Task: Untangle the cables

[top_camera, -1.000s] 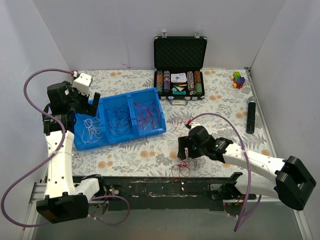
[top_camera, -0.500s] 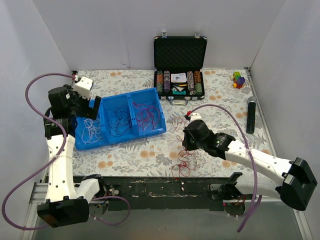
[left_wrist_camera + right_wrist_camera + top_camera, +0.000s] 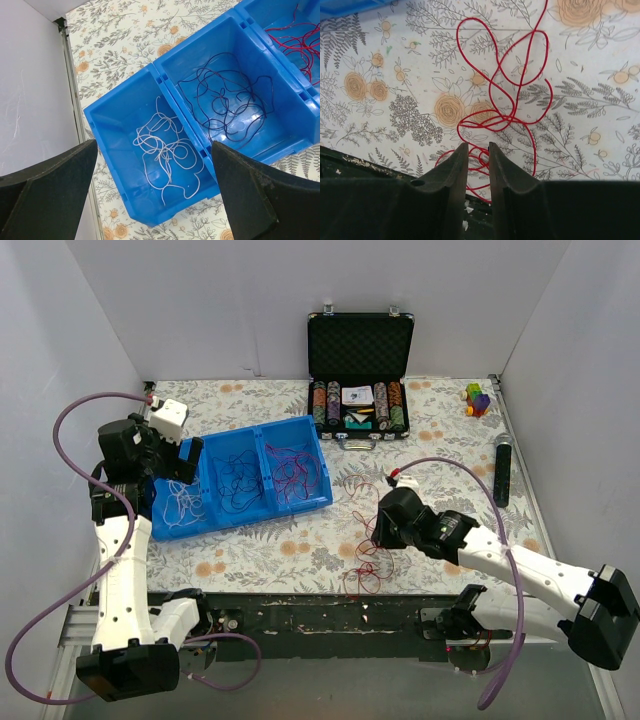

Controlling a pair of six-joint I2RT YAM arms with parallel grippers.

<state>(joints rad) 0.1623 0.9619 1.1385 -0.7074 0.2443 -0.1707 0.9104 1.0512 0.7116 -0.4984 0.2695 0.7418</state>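
A table covered in a floral-patterned cloth [image 3: 250, 400] fills the scene. On its left part lies a long blue plastic tray with three compartments [image 3: 250, 517], set at a slant. At the far edge stands an open black case with a foam-lined lid [image 3: 360, 345], rows of chips in its base.

The left gripper [image 3: 154, 147] hangs over the left end of the tray with its two fingers spread wide and nothing between them. The right gripper [image 3: 478, 147] sits low near the table's near edge, right of the tray. Its fingers stand close together with a narrow slot left between them, and red loops show in that slot. I cannot tell whether the pads touch the wire.

A black cylindrical stick [image 3: 502, 470] lies by the right edge, and a small cluster of coloured toy blocks [image 3: 478, 398] sits in the far right corner.

The cables are sorted by place. A thin white cable [image 3: 167, 150] lies coiled in the left compartment, a thin dark navy cable [image 3: 230, 105] in the middle one, and thin red and magenta strands [image 3: 295, 40] in the right one. A loose thin red cable [image 3: 495, 120] sprawls on the cloth in front of the right gripper, its knot just ahead of the fingertips.
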